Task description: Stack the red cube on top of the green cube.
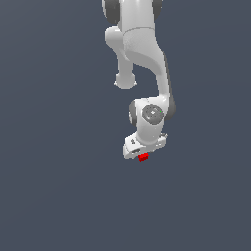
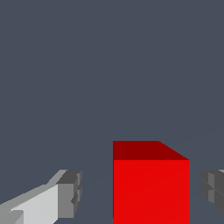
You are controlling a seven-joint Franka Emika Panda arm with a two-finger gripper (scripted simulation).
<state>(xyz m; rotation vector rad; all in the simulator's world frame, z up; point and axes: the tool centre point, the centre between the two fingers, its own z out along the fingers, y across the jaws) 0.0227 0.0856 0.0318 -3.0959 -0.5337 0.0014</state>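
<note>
Red cube: the red cube [image 2: 150, 188] sits on the plain grey worktop [image 1: 59, 196], about mid-surface in the exterior view, far from every edge.
Gripper: the gripper [image 2: 140, 192] hangs directly over the red cube [image 1: 143, 157].
Jaws: spread apart, one finger on each side of the cube, with a visible gap on both sides.
Arm: the white arm [image 1: 142, 54] reaches down from the exterior view's top edge.
</note>
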